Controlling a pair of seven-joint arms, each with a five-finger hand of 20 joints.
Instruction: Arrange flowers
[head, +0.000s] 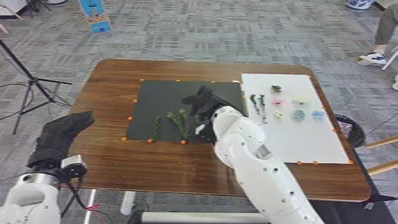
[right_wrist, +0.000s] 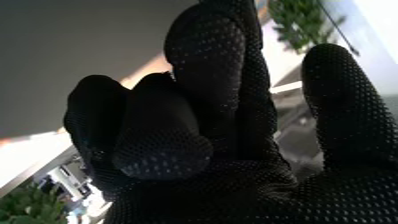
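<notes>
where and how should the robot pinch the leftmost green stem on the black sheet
Probably around its middle, from above: the leftmost green stem is thin and lies flat, running away from the robot, so thumb and fingers could close on it from left and right. The leafier greenery lies close on its right, so that side likely needs more care.

Blue panel (head: 94, 17): beyond the brown table's (head: 133, 172) far left corner, with pale and orange marks too small for me to read (letters or picture, I can't tell).
White sheet (head: 306, 145): on the table's right part, no words or numbers I can read.
</notes>
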